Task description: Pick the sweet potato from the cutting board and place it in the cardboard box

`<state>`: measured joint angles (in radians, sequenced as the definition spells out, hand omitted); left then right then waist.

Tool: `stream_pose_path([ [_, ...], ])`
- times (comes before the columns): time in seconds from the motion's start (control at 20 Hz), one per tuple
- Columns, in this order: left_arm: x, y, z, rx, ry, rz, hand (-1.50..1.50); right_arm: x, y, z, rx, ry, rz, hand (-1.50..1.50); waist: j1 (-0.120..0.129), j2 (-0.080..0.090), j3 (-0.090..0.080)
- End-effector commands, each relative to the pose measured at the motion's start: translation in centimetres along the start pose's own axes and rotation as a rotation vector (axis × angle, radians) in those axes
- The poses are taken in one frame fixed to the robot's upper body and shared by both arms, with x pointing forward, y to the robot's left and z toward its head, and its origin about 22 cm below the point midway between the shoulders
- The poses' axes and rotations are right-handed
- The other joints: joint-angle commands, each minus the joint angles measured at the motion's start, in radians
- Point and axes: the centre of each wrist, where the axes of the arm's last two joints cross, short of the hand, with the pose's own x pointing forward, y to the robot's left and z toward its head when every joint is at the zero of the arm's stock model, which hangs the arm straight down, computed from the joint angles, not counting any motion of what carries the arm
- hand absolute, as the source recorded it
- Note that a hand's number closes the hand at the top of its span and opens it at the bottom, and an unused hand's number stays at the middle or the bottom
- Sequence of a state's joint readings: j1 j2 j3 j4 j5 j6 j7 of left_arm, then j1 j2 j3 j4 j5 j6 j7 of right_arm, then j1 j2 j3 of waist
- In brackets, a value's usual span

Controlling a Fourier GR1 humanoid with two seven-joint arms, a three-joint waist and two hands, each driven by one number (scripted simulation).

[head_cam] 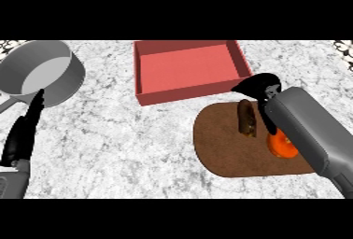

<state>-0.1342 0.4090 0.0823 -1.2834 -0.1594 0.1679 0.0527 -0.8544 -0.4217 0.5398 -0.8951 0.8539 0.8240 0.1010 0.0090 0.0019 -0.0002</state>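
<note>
The sweet potato [246,118], brown and elongated, lies on the round brown cutting board [228,149] at the right. My right hand [259,87] hovers over the potato's far end, just past the board's far edge. One black finger [264,117] reaches down along the potato's right side. The hand's fingers look relaxed and are not closed round the potato. The cardboard box [189,93], reddish with low walls and nothing inside, stands just beyond the board at top centre. My left hand [21,133] rests open at the left edge, fingers pointing up.
A grey saucepan [43,70] stands at the far left, its handle running toward my left hand. An orange vegetable [280,144] lies on the board's right part, half hidden by my right forearm [310,135].
</note>
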Motion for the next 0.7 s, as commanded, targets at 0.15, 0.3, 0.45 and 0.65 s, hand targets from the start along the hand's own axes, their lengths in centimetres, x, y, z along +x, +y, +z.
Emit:
stream_pose_path([
  [0.15, -0.8, 1.2, 0.8, 0.009, 0.006, -0.016, 0.00, 2.3, 0.1, 0.1, -0.009, -0.060, -0.019, -1.50, -0.005, -0.003, 0.000],
  [0.3, 0.8, -0.7, -0.1, 0.011, 0.003, -0.018, 0.00, 2.0, -0.7, 1.3, 0.022, -0.091, -0.019, -1.50, -0.012, -0.004, 0.000],
  [0.45, -0.6, 0.9, 0.9, 0.005, -0.008, -0.020, 0.00, 1.9, 0.1, 0.1, 0.021, -0.118, -0.038, -1.50, -0.003, -0.002, 0.000],
  [0.65, 0.4, 0.0, 0.2, 0.008, 0.005, 0.009, 0.00, 3.5, -0.1, 0.6, 0.027, -0.145, -0.015, -1.50, -0.006, -0.002, 0.000],
])
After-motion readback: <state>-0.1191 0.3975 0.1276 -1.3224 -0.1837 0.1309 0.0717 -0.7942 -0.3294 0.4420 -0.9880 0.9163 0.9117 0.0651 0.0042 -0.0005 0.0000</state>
